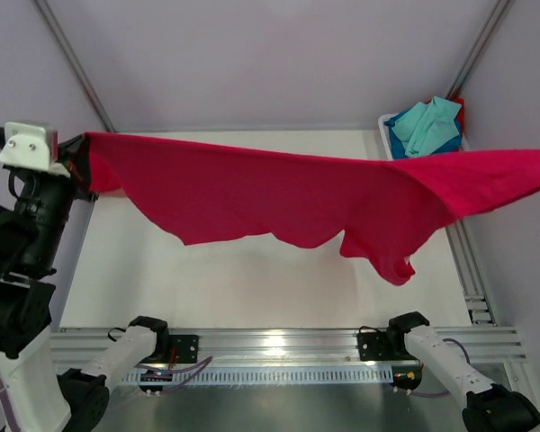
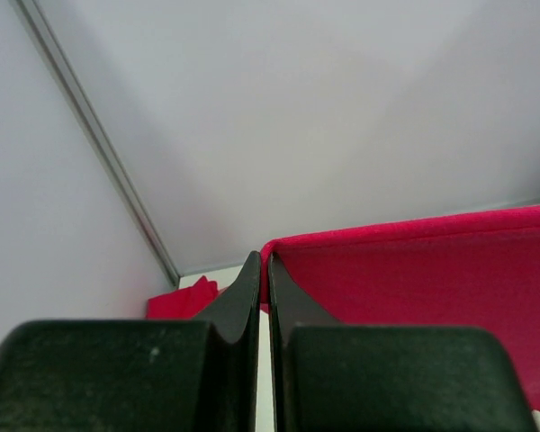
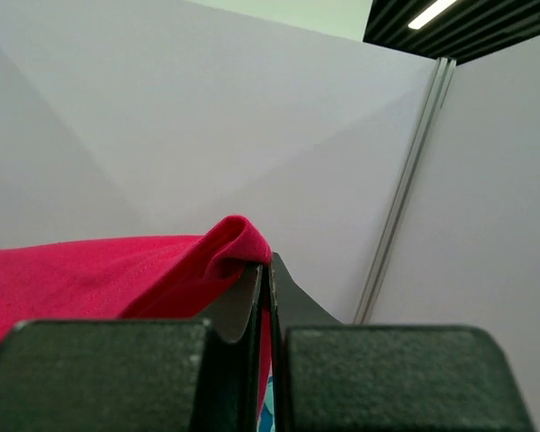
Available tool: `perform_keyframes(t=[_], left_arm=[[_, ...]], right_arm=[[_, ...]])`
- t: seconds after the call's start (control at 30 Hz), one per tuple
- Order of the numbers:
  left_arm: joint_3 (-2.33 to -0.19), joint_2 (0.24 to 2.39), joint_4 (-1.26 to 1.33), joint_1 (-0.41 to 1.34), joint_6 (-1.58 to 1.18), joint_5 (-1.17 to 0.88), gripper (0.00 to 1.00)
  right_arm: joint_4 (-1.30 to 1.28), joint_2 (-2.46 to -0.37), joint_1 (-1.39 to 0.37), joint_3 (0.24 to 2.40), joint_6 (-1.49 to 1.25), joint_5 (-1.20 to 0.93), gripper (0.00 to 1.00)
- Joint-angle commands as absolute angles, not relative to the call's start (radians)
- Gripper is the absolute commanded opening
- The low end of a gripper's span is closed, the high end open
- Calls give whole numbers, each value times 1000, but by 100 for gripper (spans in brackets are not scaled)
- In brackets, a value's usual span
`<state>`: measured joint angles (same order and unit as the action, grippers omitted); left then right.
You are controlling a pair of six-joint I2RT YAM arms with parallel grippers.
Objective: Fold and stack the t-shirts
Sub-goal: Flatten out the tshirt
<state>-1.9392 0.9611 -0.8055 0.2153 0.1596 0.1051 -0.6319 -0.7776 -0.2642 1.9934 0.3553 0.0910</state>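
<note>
I am holding the crimson t-shirt (image 1: 297, 193) stretched in the air above the worktop (image 1: 207, 288), its long axis running from the left edge across to the right edge. The left gripper (image 2: 263, 263) is pinching one end of the upper edge, jaws clenched on the cloth. The right gripper (image 3: 266, 266) is clamping the other end, with red fabric bunching over its fingertips. The shirt is therefore lying inward from both sets of fingers, and neither arm is nearer its middle. One sleeve (image 1: 398, 265) is dangling lowest, toward the right. I am judging that lowering both ends together would lay it flat. The white basket (image 1: 384, 121) holding a teal shirt (image 1: 427, 126) is sitting at the far right corner.
</note>
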Motion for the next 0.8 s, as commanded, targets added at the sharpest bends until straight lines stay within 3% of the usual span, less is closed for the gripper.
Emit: perform_keyframes(t=[0.0, 0.33, 0.77], left_arm=[[-1884, 887, -802, 209, 152, 39, 0], [-1760, 729, -874, 201, 178, -136, 0], [-1626, 913, -792, 202, 207, -106, 0]], right_arm=[[-722, -741, -256, 2052, 307, 26, 3], [-798, -650, -256, 2028, 284, -86, 3], [-586, -791, -256, 1681, 362, 124, 3]])
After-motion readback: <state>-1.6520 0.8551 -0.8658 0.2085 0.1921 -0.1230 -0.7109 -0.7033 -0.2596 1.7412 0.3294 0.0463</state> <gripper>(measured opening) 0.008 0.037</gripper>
